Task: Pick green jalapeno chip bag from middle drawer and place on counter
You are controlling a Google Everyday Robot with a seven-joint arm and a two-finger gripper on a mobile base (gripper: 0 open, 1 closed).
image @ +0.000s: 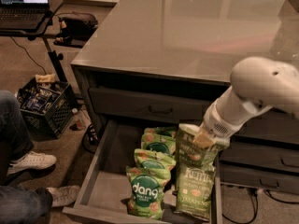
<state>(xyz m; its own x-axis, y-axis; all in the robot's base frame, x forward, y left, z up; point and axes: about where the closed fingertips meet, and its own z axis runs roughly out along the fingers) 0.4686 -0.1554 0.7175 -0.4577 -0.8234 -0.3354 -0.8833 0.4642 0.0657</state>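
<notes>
The middle drawer point(100, 164) stands pulled open below the counter point(187, 27). Several bags stand in it. My gripper point(203, 138) reaches down from the right on the white arm point(252, 90) and is shut on the top edge of an olive-green jalapeno chip bag point(194, 152), which hangs upright, raised in the drawer's right half. Right below and in front of it stands a second olive Kettle bag point(196, 192). The fingers are visible at the bag's top.
Bright green dang bags point(145, 192) fill the drawer's middle, left of the olive bags. A closed drawer point(154, 107) lies above and narrower drawers point(261, 157) to the right. A person's legs and shoes point(28, 162), a black crate point(44, 106) and a laptop stand point(28, 17) are at the left.
</notes>
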